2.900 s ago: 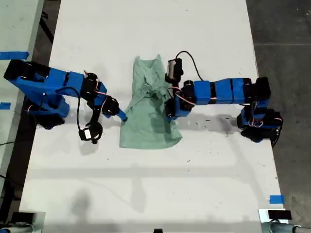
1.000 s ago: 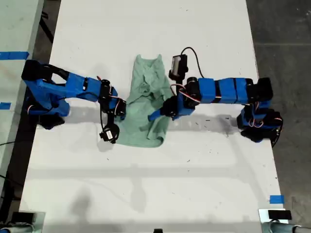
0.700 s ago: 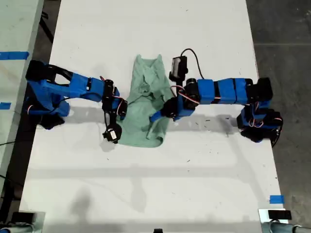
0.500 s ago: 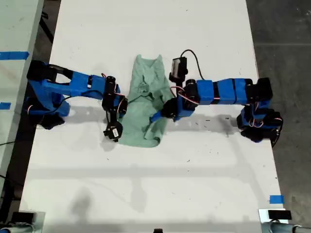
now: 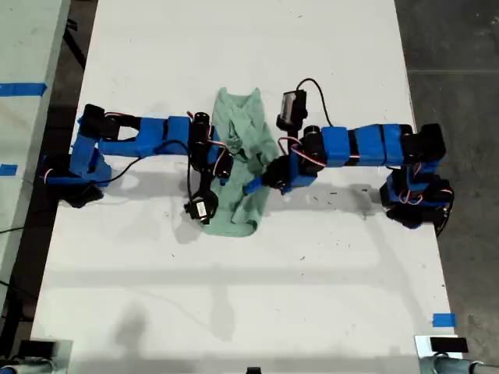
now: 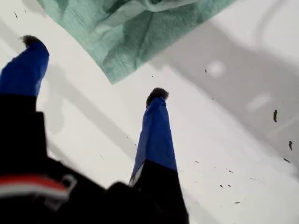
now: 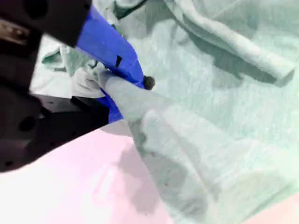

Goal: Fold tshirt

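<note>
**A:** Start with the exterior view. Where is the shirt?

**B:** The tshirt (image 5: 238, 128) lies near the middle of the white table (image 5: 234, 296), bunched and narrowed, with one side flap drawn over its body. Both blue arms reach in to it, one from each side of the view. My second gripper (image 5: 251, 187), on the arm from the exterior view's right, sits at the flap over the lower part of the shirt. My first gripper (image 5: 221, 164), on the arm from the exterior view's left, is at the shirt's opposite edge. How its jaws stand I cannot tell from here.

**A:** And the first wrist view?

**B:** My first gripper (image 6: 93, 67) has its jaws spread wide, with nothing between them. Both blue fingers (image 6: 156, 135) hang over the bare, speckled table (image 6: 224, 116). A corner of the tshirt (image 6: 135, 28) lies just beyond the fingertips, and I see no contact.

**A:** The second wrist view?

**B:** My second gripper (image 7: 124, 88) is clamped on a thick ridge of the tshirt (image 7: 224, 116). The cloth is pinched under the blue finger (image 7: 112, 46) and runs out from it as a raised fold. More wrinkled mint fabric fills the space behind, and the table (image 7: 70, 186) shows beside it.
</note>
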Robot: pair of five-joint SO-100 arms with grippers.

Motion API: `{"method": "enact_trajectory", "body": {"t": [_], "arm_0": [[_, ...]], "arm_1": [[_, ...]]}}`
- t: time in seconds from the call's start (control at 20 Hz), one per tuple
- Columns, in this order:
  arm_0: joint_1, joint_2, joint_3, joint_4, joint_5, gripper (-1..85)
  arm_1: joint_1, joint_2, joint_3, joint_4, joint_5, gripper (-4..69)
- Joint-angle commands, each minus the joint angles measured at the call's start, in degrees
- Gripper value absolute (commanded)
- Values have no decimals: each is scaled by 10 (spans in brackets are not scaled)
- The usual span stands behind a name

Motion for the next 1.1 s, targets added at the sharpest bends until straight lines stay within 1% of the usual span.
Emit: {"method": "enact_trajectory", "body": {"t": [0.0,0.05,0.1,0.15,0.2,0.25,0.3,0.4,0.55,0.65,0.85,1.05], "arm_0": [[-4,-16,-57,-26,18,0],[-10,-33,-57,-46,31,3],[-18,-58,-63,-69,50,43],[-25,-84,-76,-85,54,109],[-30,-108,-76,-114,59,216],[-34,-131,-80,-138,62,299],[-36,-153,-95,-150,77,308],[-40,-171,-98,-152,76,316],[-37,-156,-95,-109,54,313],[-33,-126,-91,-68,41,307],[-25,-24,-83,29,37,237],[-15,102,-76,108,38,223]], "arm_1": [[-8,62,7,-14,10,372],[-9,71,17,-15,12,372],[-9,78,25,-18,14,372],[-9,87,34,-21,16,371],[-9,94,42,-23,18,370],[-10,100,50,-25,20,370],[-11,106,58,-27,22,369],[-11,115,72,-33,25,369],[-11,120,82,-43,24,369],[-11,120,86,-48,21,369],[-11,122,96,-54,21,369],[-10,125,101,-56,19,369]]}}
